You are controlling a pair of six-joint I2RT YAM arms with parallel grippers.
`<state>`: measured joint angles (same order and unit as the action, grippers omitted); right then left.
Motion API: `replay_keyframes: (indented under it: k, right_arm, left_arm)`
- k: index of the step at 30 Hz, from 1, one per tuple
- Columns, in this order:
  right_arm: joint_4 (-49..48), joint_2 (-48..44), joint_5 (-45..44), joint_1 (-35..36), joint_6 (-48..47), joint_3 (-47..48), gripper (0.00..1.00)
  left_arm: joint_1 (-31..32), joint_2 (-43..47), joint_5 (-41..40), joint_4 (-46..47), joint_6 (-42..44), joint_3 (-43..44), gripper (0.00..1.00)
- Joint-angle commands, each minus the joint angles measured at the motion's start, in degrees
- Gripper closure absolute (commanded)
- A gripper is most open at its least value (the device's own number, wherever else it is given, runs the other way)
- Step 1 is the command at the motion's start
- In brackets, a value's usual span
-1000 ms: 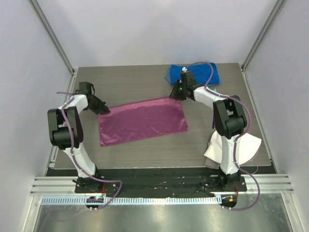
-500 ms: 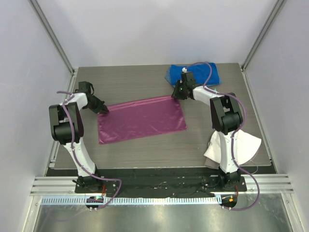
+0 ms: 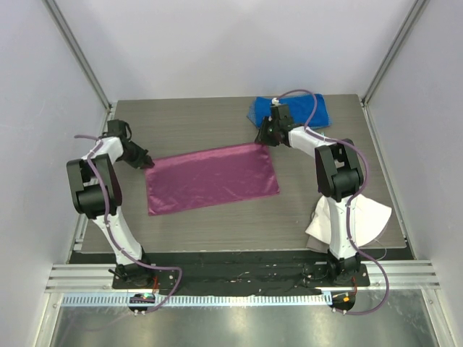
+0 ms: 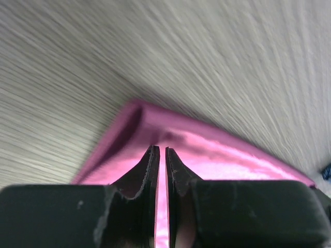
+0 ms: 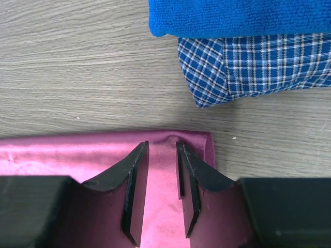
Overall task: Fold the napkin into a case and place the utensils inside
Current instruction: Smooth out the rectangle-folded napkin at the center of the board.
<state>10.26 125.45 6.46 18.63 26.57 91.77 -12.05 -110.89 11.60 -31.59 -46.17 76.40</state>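
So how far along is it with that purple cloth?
Early on. The thin magenta-purple fabric napkin lies flat as a rectangle, possibly folded once. In hand: the left fingers and right fingers sit at its far corners, seemingly for the next fold. Remaining: narrowing it into a case and adding utensils, which are mostly hidden beneath the right arm.

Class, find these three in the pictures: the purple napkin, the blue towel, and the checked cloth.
napkin (image 3: 213, 178): top external view, middle of the flat cloth.
blue towel (image 5: 243, 15): right wrist view, its plush top face.
checked cloth (image 5: 248, 62): right wrist view, the part showing past the towel's edge.
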Motion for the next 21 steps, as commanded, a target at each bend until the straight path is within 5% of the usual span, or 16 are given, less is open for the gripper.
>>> replay_keyframes:
  k: [1, 14, 21]
  right_arm:
    - [-0.9, -0.6, -1.9, 0.0, -2.0, 3.2, 0.64]
    - [1.2, 7.0, -3.0, -0.1, -8.3, 10.5, 0.63]
    - [1.8, 2.8, -3.2, 1.1, -8.4, 10.5, 0.58]
  left_arm:
    - [-1.5, -2.5, -1.4, -1.2, 1.7, 2.4, 0.87]
    - [-2.8, -5.6, 0.3, 0.0, 4.7, 5.7, 0.83]
    - [-1.9, 2.9, 4.4, 3.4, 2.1, 2.4, 0.77]
